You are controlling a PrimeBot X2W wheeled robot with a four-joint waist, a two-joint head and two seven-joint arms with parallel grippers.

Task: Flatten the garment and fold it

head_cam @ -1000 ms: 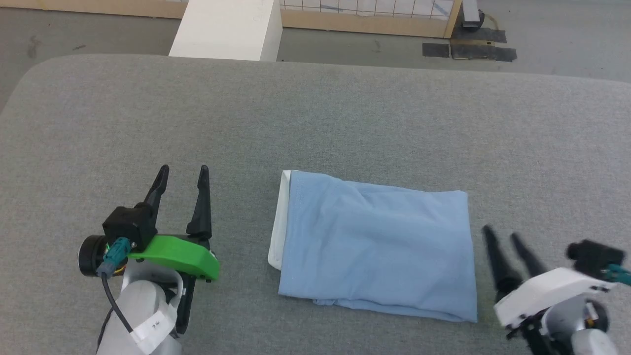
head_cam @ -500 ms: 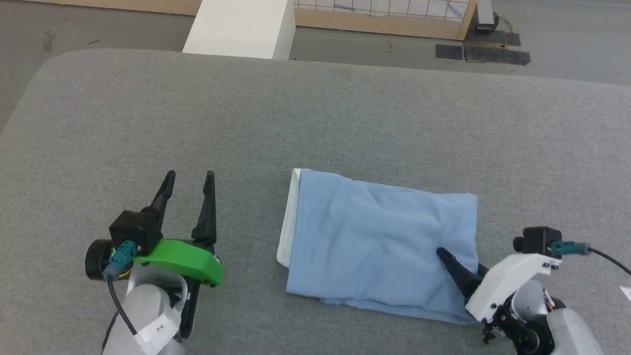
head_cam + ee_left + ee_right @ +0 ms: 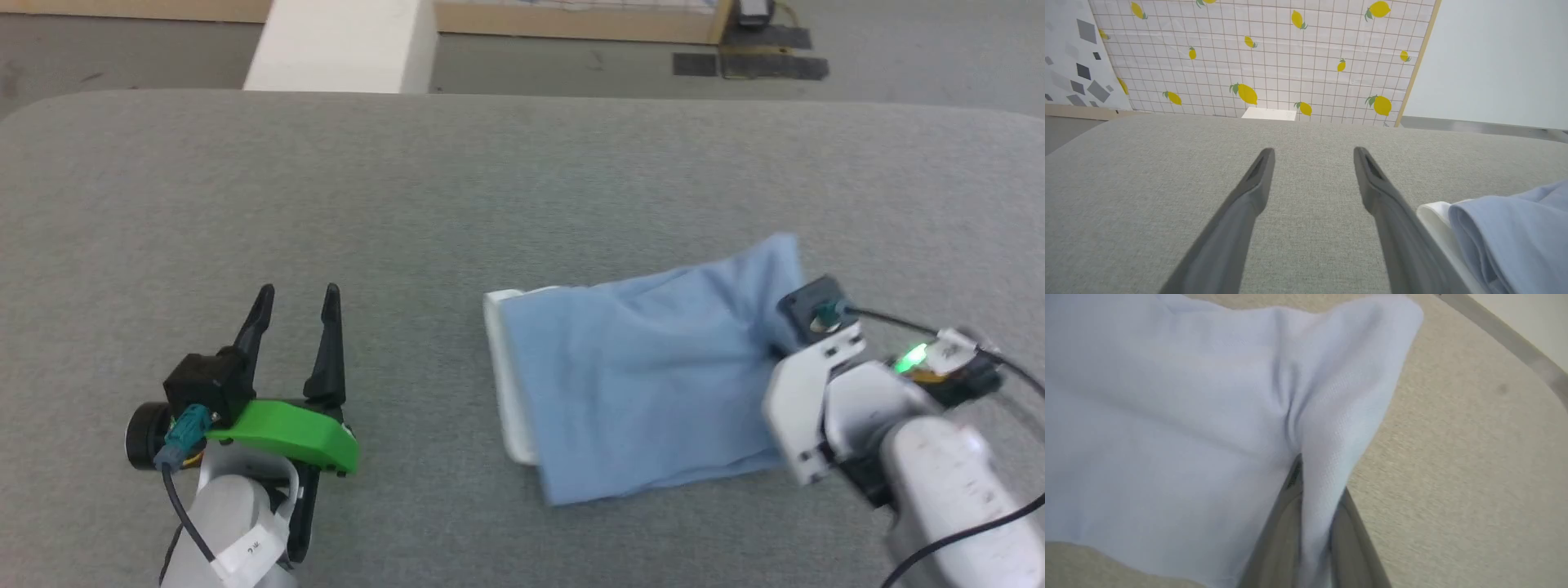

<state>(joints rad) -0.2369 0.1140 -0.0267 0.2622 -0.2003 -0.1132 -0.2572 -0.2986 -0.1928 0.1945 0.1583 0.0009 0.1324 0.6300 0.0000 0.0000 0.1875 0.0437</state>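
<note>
The garment (image 3: 645,392) lies folded into a light blue rectangle on the grey cloth-covered table (image 3: 490,188), right of the middle and toward the near edge. You can see a white strip (image 3: 500,367) of it along its left edge. Its left and near parts lie flat on the table. Its right side is bunched, and its far right corner (image 3: 780,249) stands up off the surface.

Your right gripper (image 3: 1310,486) is at that right edge. In the right wrist view its two dark fingers are pressed together with a ridge of blue cloth pinched between them, and creases run from the pinch into the fabric. In the head view those fingers are hidden behind the pale wrist, which sits against the garment's right edge.

Your left gripper (image 3: 298,290) is on the left side of the table, near the garment but not touching it. Its fingers point toward the far side and stand apart with nothing between them.

Beyond the table's far edge you have a white block (image 3: 339,45), and in the left wrist view a panel (image 3: 1274,61) printed with a grid and lemons.
</note>
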